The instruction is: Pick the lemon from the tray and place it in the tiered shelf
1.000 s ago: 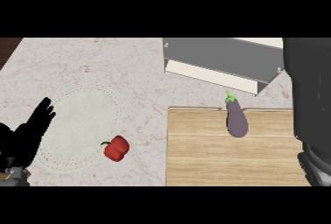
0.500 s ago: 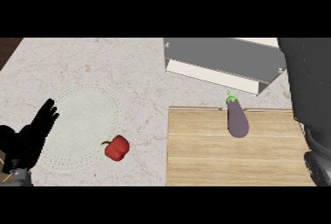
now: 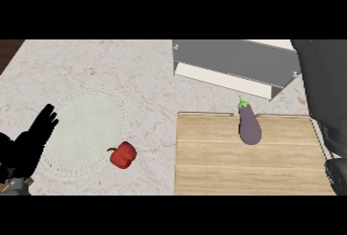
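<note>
Eggplant [image 3: 250,127]: lying on wooden tray [image 3: 224,170], upper edge.
Red pepper [image 3: 123,154]: beside pale mat [image 3: 85,128].
Left hand [image 3: 27,146]: open, lower left.
Shelf [image 3: 234,64]: above tray.

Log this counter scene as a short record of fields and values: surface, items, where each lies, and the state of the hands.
surface: pale marbled counter
board: light wooden tray, at the right
on the board: purple eggplant with green stem, lying near the far edge
shelf: grey tiered shelf, beyond the board
mat: round pale placemat, at the left
beside the mat: red bell pepper, at its near right edge
lemon: none in view
left hand: open, fingers straight, at the left edge, holding nothing
right hand: mostly out of view, state unclear
</note>
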Tool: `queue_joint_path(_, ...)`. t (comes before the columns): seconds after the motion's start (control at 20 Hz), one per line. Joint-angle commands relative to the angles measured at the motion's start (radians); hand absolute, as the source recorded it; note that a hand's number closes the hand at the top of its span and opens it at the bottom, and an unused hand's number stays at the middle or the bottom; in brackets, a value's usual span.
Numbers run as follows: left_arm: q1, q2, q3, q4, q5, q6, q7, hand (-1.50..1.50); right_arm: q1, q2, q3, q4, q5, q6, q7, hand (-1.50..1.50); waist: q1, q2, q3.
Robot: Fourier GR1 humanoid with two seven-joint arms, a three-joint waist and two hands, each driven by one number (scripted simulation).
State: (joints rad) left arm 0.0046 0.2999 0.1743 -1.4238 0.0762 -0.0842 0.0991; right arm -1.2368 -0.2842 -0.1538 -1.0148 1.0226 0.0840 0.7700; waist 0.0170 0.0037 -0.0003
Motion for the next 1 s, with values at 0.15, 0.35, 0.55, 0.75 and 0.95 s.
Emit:
queue_joint_path(0.15,0.005,-0.013,-0.003,0.019,-0.026,0.003,-0.017,0.0,0.059,-0.038,-0.005,0.062,-0.011,-0.064,-0.132,-1.5,-0.009,-0.002,0.0)
queue_joint_path(0.35,0.057,-0.016,0.008,-0.045,0.004,-0.023,-0.01,0.0,-0.012,-0.019,-0.033,0.067,-0.049,-0.075,-0.117,-1.5,-0.002,-0.004,0.0)
queue_joint_path(0.55,0.041,-0.011,0.013,-0.004,-0.015,-0.017,-0.025,0.0,-0.006,-0.005,-0.103,0.03,-0.128,-0.111,-0.109,-1.5,-0.008,-0.005,0.0)
queue_joint_path(0.75,0.02,-0.004,0.021,-0.005,-0.012,-0.014,0.0,0.0,0.002,0.016,-0.182,0.027,-0.222,-0.151,-0.113,-1.5,-0.009,-0.005,0.001)
queue_joint_path(0.95,-0.016,0.008,0.039,0.024,-0.002,-0.019,0.022,0.0,0.025,0.003,-0.233,-0.095,-0.311,-0.137,-0.11,-1.5,-0.024,-0.008,0.001)
